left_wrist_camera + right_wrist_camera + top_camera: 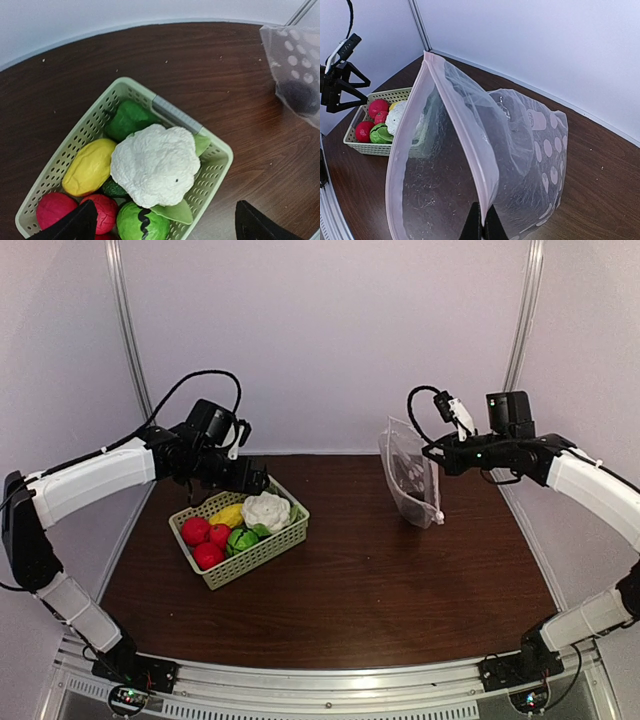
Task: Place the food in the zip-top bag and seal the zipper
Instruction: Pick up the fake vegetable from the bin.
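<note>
From above, the left gripper (250, 480) hangs over the far end of the pale green basket (260, 555) on the table (400, 590). The food (240, 525) lies heaped in the basket. Well apart to the right, the right gripper (437, 455) holds the zip-top bag (410, 485) up by its top edge; whether the bag's bottom touches the table I cannot tell

From the left wrist, the gripper's fingers (75, 225) are spread wide with nothing between them. Below sits the white cauliflower (155, 165), beside it the yellow lemon-like piece (90, 167), with red fruits (55, 210) and green pieces around them. A dark shape shows through the bag

From the right wrist, the fingers are pressed together, pinching the zipper (470, 145) on one lip, and the bag's mouth gapes open
</note>
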`<state>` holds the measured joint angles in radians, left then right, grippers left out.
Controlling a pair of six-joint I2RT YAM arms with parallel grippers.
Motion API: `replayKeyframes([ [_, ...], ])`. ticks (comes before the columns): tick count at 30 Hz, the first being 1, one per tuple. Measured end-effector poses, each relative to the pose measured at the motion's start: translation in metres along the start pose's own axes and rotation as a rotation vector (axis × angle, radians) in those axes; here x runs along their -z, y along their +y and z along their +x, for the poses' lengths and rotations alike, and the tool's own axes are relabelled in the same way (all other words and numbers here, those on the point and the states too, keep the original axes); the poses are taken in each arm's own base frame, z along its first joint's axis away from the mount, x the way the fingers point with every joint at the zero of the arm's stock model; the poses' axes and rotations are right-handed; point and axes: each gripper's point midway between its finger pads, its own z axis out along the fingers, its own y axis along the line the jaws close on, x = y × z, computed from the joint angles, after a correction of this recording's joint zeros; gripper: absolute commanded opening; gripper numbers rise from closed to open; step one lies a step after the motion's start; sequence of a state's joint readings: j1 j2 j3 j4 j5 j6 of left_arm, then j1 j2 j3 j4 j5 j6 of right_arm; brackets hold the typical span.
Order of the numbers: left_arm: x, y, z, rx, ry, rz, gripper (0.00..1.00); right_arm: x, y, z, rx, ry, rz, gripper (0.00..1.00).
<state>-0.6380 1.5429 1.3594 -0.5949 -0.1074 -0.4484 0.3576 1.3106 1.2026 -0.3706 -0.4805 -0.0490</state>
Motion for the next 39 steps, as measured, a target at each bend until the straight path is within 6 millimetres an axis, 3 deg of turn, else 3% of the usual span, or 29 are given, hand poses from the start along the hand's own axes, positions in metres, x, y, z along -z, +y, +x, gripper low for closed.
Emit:
replayKeyframes([
  [4,-0.025,0.026,0.025,0.073,0.101,-0.033,0.94,0.001,0.000,0.000,0.013,-0.002,0.003,0.00],
  [9,-0.040,0.036,0.037,0.146,0.148,-0.017,0.93,0.005,-0.007,-0.005,0.056,-0.001,0.049,0.00],
  [16,-0.054,0.033,0.048,0.251,0.184,0.069,0.90,0.002,-0.016,-0.010,0.091,0.021,0.083,0.00],
  [22,-0.069,0.029,0.065,0.294,0.236,0.113,0.97,-0.001,-0.017,-0.001,0.084,0.038,0.082,0.00],
  [29,-0.080,0.028,0.067,0.319,0.241,0.119,0.97,-0.004,-0.016,0.011,0.073,0.060,0.076,0.00],
  [39,-0.096,0.019,0.070,0.367,0.252,0.182,0.91,-0.001,-0.015,0.014,0.063,0.056,0.077,0.00],
])
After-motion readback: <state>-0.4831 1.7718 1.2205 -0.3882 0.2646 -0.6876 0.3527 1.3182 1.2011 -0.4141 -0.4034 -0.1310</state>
